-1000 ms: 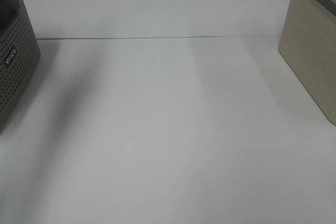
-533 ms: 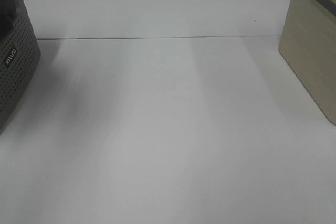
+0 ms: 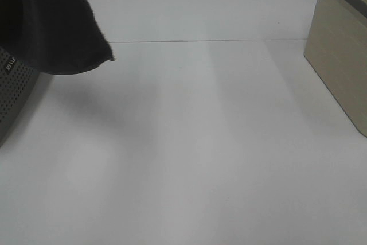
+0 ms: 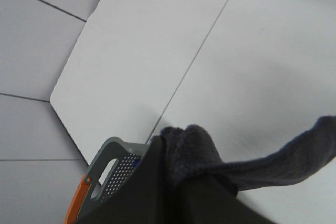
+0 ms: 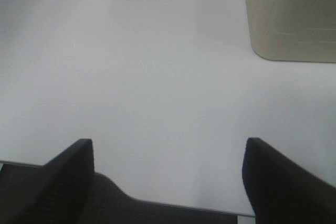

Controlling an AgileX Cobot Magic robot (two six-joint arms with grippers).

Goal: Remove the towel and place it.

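You'll find the towel [image 3: 46,21] in the upper left of the exterior high frame, a dark sheet hanging clear of the tabletop [image 3: 189,153], its lower hem in front of the grey perforated basket [image 3: 11,90] at the left edge. In the left wrist view, your left end effector [image 4: 176,187] is clamped together on a bunched fold of the towel, with one strip trailing off toward the right edge. Your right end effector [image 5: 168,145] has its jaws wide apart over bare tabletop, holding nothing. The beige box [image 3: 341,67] sits at the right edge.
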